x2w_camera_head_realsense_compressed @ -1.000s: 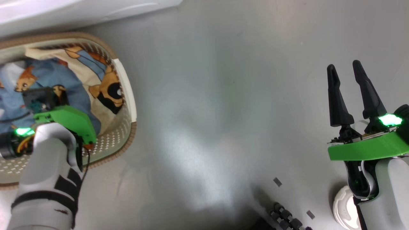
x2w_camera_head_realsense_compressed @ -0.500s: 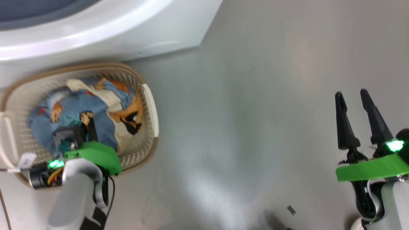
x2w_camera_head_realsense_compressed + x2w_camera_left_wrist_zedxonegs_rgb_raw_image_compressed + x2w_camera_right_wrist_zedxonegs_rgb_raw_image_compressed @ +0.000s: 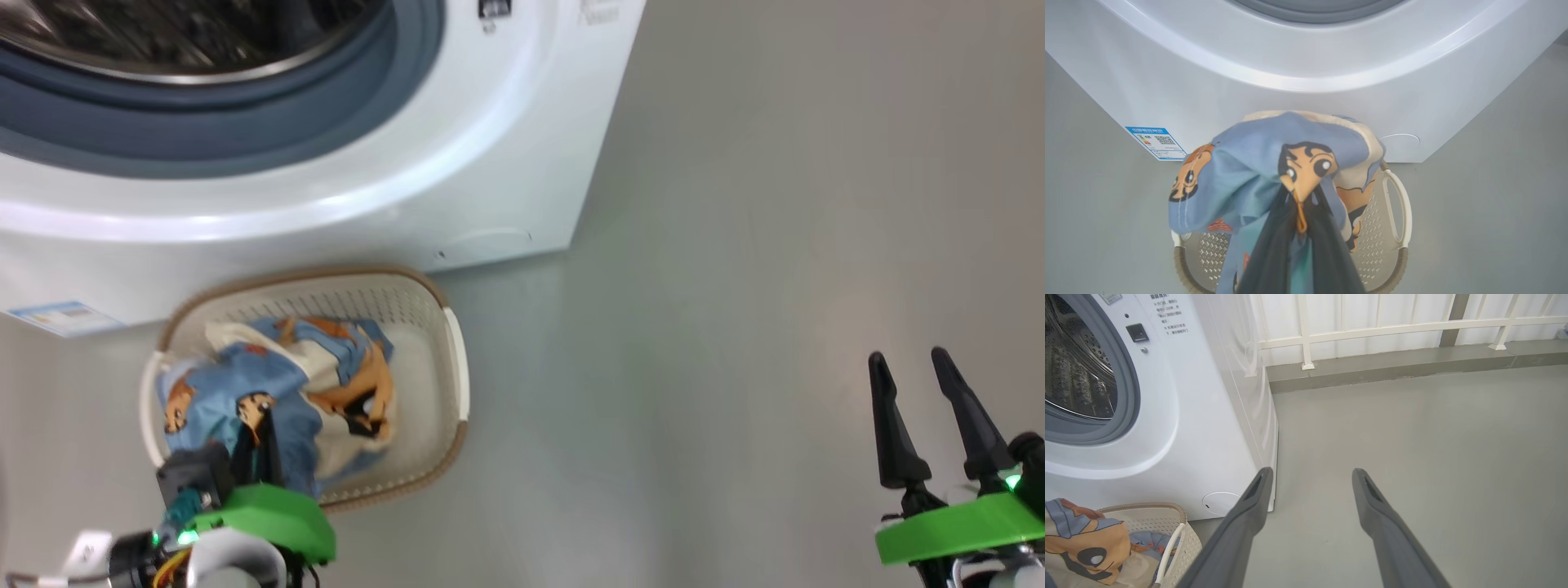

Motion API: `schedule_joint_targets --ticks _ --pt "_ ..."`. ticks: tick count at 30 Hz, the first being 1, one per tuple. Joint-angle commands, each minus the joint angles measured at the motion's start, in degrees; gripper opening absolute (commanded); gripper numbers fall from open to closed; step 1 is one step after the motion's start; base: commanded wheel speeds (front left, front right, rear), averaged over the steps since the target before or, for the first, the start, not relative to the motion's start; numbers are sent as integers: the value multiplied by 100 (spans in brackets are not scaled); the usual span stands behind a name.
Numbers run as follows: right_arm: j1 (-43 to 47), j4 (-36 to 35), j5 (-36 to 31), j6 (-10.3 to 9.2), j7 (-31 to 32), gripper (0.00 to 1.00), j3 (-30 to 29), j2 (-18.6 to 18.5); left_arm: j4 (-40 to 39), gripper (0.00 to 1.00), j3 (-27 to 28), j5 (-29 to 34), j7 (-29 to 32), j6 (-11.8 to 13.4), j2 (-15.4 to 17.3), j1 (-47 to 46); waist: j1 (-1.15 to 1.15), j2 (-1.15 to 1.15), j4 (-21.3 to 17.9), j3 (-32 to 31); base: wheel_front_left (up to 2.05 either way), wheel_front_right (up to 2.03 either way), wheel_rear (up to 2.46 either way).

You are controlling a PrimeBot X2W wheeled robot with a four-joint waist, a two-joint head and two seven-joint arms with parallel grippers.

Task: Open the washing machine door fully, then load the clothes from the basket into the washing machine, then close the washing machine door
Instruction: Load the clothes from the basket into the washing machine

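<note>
Over the basket (image 3: 424,282), just in front of the washing machine (image 3: 490,163), our left gripper (image 3: 1299,197) is pinched shut on a fold of the clothes (image 3: 1241,183), and the rest of them trail down into the basket. We judge them light, soft and limp, and likely to drape and catch on the rim. A bunched fold near the middle seems the best hold. Our right gripper (image 3: 908,358) stands spread and empty, well apart from them.
</note>
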Motion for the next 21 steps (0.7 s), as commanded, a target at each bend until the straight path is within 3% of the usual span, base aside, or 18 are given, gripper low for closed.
schedule_joint_targets --ticks 1,8,21 --pt "133 -125 -77 9 -27 100 76 -71 -275 0 116 -80 -37 32 78 188 0 0 379 -680 0 0 0" --pt "433 -166 -168 9 -27 100 -1 -54 -1426 0 -108 5 -37 327 76 921 0 0 544 -1080 0 0 0" --pt "745 -264 -317 9 -27 100 -61 -62 -2544 0 -238 222 -37 491 76 1483 0 0 684 -1528 0 0 0"
